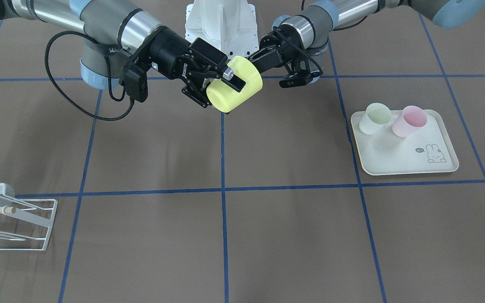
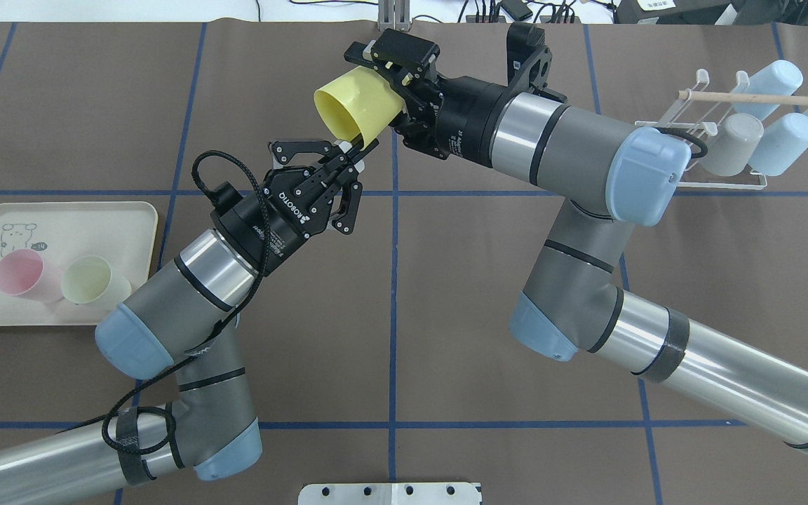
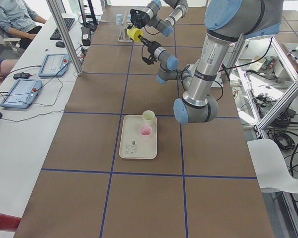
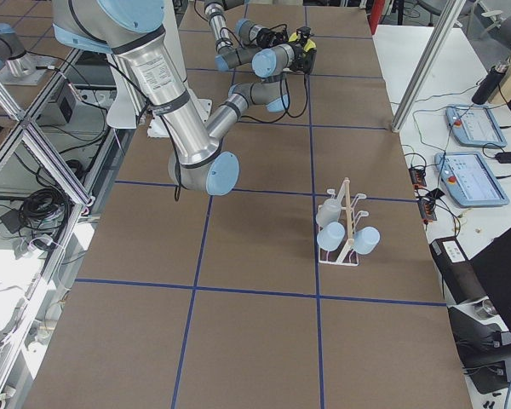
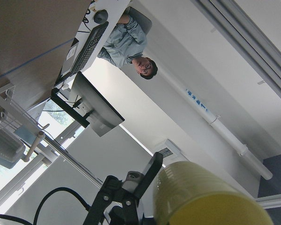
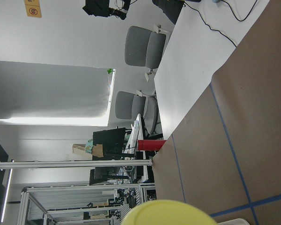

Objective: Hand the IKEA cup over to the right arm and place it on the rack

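Note:
The yellow IKEA cup (image 2: 358,105) hangs in the air over the table's far middle, lying sideways with its mouth toward my left arm. My right gripper (image 2: 383,91) is wide open at the cup's body and closing. My left gripper (image 2: 358,151) pinches the cup's lower rim with its tips drawn together (image 1: 253,59). The cup also fills the bottom of the left wrist view (image 5: 210,197) and the right wrist view (image 6: 168,213). The white wire rack (image 2: 719,140) stands at the far right with its wooden rod (image 2: 755,98).
The rack (image 1: 27,219) holds two light-blue cups (image 2: 783,144) and a grey one (image 2: 734,144). A cream rabbit-printed tray (image 2: 60,217) at the left holds a pink cup (image 2: 18,275) and a pale green cup (image 2: 92,278). Operators sit beyond the table's far side (image 3: 15,15).

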